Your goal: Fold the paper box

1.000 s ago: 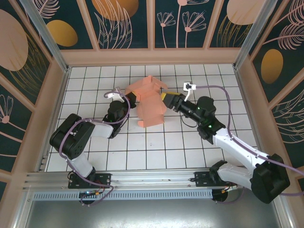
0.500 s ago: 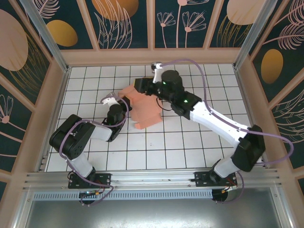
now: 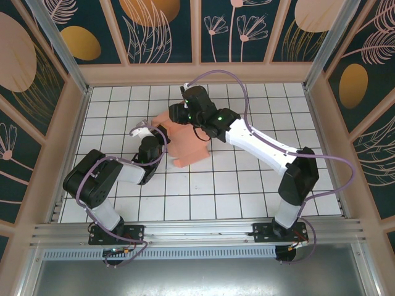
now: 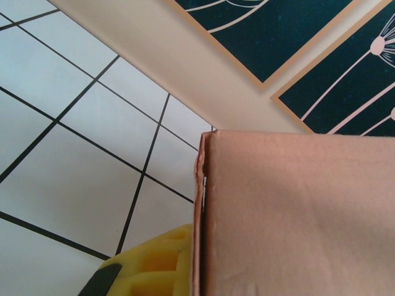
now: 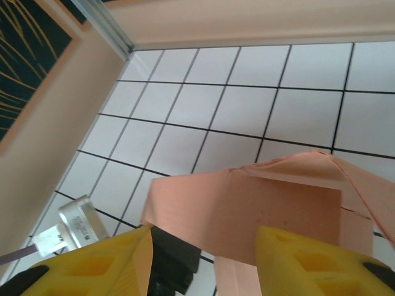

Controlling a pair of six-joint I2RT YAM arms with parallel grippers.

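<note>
Folding looks halfway: left claw (image 3: 163,137) pinches the box (image 3: 188,147), right claw (image 5: 205,237), half open, should next push the flap (image 5: 296,169) down.

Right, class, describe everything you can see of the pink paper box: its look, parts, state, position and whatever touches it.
The paper box is thin salmon-pink cardboard, partly folded. A blocky body lies at an angle on the white tiled table, near its middle, with loose, slightly crumpled flaps raised at the far end. The left gripper has its jaws shut on the box's left wall. The right gripper hovers at the far flaps with its jaws open; whether it touches them cannot be told.
</note>
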